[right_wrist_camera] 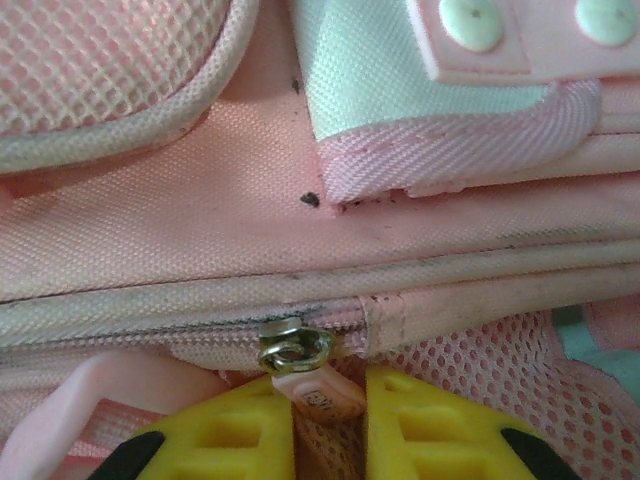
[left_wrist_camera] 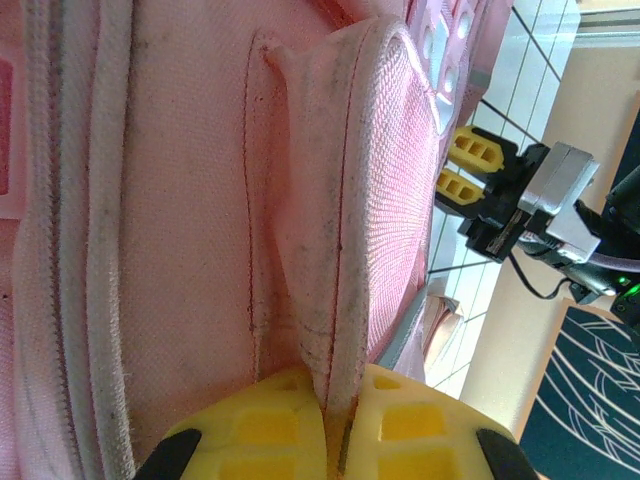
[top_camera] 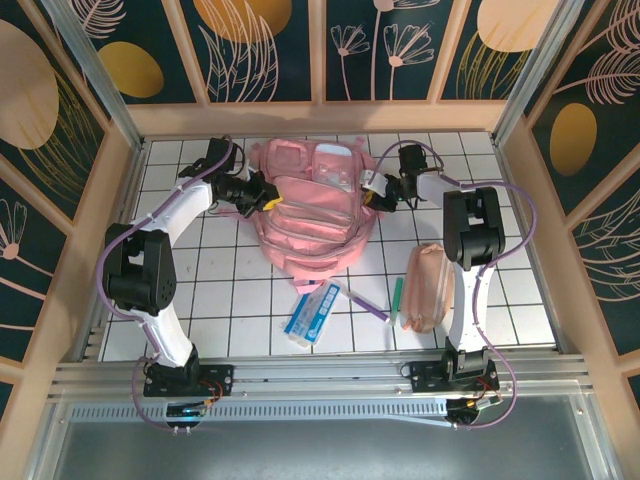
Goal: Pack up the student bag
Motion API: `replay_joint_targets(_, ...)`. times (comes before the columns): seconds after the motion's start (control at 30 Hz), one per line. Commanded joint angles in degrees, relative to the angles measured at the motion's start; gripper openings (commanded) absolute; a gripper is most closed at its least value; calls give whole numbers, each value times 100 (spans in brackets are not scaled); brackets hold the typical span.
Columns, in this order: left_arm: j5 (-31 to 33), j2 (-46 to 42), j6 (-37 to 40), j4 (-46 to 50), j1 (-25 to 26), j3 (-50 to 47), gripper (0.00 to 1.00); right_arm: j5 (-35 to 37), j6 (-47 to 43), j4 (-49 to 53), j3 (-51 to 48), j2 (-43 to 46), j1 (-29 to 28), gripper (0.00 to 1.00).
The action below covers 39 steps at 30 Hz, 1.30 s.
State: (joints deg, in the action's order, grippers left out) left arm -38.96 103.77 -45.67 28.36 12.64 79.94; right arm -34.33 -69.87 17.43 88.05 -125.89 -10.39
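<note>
Here we go: the student bag lies flat at the back middle of the tiled bench, front pockets up, with an arm in on each flank.

The left fingers are shut tight on a fold at the edge of the bag's pink front pocket, holding that side down. Over on the other flank, the right fingers have the pink zipper pull between them and look pressed onto it, just below the brass slider.

Nothing is packed yet, by the look of it. The peach pencil pouch, a blue-and-white packet, a purple pen and a green pen all lie on the bench nearer the arm bases.

Now the risks:
- That pull is small and floppy, and only its tip is caught, so a hard tug along the track could slip it free.
- Pull off the line of the zipper and the slider may jam on the seam fabric.
- The left hold is on a thin fold of fabric. If it stretches or slides, the whole bag drags sideways instead of the zipper running.
</note>
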Motion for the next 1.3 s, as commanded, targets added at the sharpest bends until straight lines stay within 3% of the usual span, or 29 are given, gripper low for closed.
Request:
replay_joint_targets(0.0,-299,-107,24,-173,-1,227,0,4,215,-122,-104,249,52,10)
replay_joint_targets(0.4,-336,-148,-43,-385,1,56,0,-948,31,94,-304,641,242,10)
replay_joint_targets(0.43,-333,-155,-39,-381,-3,40,0,-990,28,173,-260,604,240,12)
replay_joint_targets(0.5,-340,-190,-75,-465,0,-30,0,-1064,4,368,-201,547,222,29)
replay_joint_targets(0.57,-374,-161,-44,-461,-5,-27,0,-1056,15,309,-272,525,209,32)
replay_joint_targets(0.77,-388,-158,-74,-516,-4,-71,0,-758,192,9,-413,437,175,32)
replay_joint_targets(1.0,-401,-83,-66,-466,-1,41,0,-67,1448,-1231,-749,489,61,29)
replay_joint_targets(1.27,-405,-54,-85,-467,-3,56,0,-50,1502,-1726,-1099,794,-1,21)
